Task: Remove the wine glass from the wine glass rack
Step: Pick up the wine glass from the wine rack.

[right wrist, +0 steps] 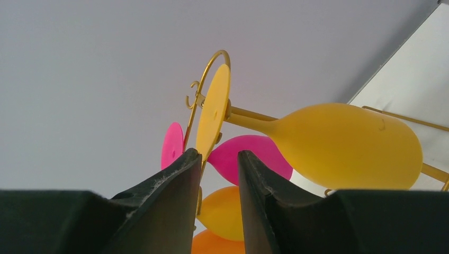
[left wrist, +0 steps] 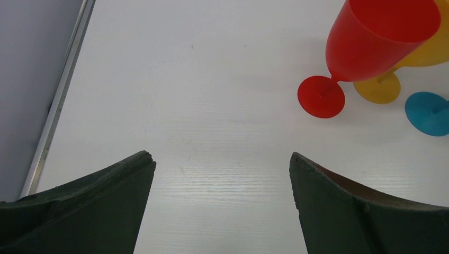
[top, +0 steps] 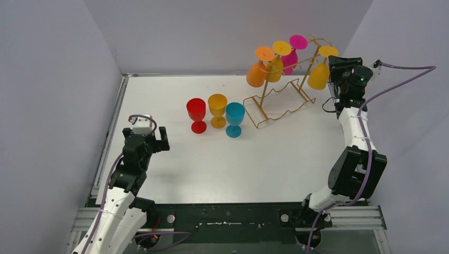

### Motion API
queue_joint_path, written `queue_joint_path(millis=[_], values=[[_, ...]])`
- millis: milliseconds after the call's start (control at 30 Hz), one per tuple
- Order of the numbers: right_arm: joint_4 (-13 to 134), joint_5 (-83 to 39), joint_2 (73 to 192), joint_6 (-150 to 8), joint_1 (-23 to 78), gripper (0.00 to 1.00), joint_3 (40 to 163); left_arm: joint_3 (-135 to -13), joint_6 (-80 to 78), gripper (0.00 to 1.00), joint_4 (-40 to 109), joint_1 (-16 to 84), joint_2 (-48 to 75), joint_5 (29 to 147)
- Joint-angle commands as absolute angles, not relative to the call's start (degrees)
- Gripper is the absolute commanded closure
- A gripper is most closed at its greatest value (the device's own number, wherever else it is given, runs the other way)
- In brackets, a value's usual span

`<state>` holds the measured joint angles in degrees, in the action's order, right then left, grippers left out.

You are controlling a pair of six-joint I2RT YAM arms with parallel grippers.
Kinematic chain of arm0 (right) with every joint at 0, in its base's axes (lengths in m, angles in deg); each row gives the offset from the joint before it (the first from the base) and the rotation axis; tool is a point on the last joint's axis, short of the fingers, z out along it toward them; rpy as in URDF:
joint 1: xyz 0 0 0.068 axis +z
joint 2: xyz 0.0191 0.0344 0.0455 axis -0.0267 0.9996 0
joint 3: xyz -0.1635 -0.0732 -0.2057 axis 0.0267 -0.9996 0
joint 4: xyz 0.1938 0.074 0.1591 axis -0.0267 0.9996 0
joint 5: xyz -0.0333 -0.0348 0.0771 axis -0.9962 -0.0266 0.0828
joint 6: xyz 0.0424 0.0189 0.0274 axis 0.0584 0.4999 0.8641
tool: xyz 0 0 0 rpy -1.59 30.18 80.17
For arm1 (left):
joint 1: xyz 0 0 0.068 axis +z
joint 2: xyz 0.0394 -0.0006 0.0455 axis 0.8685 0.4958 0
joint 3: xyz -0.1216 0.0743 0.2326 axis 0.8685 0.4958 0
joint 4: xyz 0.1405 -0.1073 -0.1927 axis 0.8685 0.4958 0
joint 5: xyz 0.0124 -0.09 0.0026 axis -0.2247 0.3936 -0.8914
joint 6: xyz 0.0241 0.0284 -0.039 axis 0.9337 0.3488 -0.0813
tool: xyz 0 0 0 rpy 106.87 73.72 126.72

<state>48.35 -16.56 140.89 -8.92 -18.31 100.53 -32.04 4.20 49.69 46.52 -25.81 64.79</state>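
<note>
The wine glass rack (top: pixel 263 97) was set at the far right of the table (top: pixel 254 164). Four glasses were hung upside down from its top bar. An orange glass (top: pixel 257 74) was hung at the left end, then a dark yellow glass (top: pixel 275 69), then a pink glass (top: pixel 290 59). The yellow wine glass (top: pixel 319 75) was hung at the right end, a little apart from the others.

The right arm was bent at the elbow near the right wall and stretched up and far toward the rack. The right gripper (top: pixel 332 63) was held high, just beside the yellow wine glass on its right side. In the right wrist view, its fingers (right wrist: pixel 174 185) were seen only a little apart. The round foot of the yellow wine glass (right wrist: pixel 344 145) was lined up with the thin gap of the right gripper (right wrist: pixel 217 156). Whether the foot was touched could not be told. A wire of the rack (right wrist: pixel 413 120) was seen behind the bowl.

The left arm was folded low at the near left. The left gripper (top: pixel 148 138) was pointed far across the table (left wrist: pixel 212 106), with its fingers (left wrist: pixel 106 201) spread wide apart over bare table.

A red glass (top: pixel 196 114), a yellow glass (top: pixel 217 108) and a blue glass (top: pixel 235 119) were stood upright in a row left of the rack.
</note>
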Motion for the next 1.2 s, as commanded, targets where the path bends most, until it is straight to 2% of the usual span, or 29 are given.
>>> queue_joint_path(millis=[0,467,600,767,933,1000,1167], values=[[43.75,-17.35,140.77,-8.96,-17.97,0.67,102.78,-32.81,5.17,0.03,47.24,46.87,-25.82,65.50],[42.09,-20.98,142.61,-7.13,-17.36,0.73,103.75,-32.90,5.17,0.03,47.24,46.91,-25.74,65.78],[40.87,-20.34,143.16,-6.98,-17.35,0.80,103.92,-32.90,5.17,0.03,47.26,46.90,-25.74,65.71],[39.87,-18.61,143.63,-6.52,-17.35,0.82,104.13,-32.90,5.17,0.02,47.28,46.90,-25.63,65.69],[40.08,-19.04,142.33,-6.00,-17.44,0.89,103.25,-32.90,5.24,0.03,47.19,46.95,-25.49,65.84],[40.04,-19.15,141.71,-6.07,-17.44,0.96,103.23,-32.89,5.25,0.03,47.13,46.96,-25.55,65.86],[40.44,-19.33,140.88,-5.61,-17.53,1.00,103.59,-32.90,5.25,0.03,47.16,47.00,-25.64,65.86]])
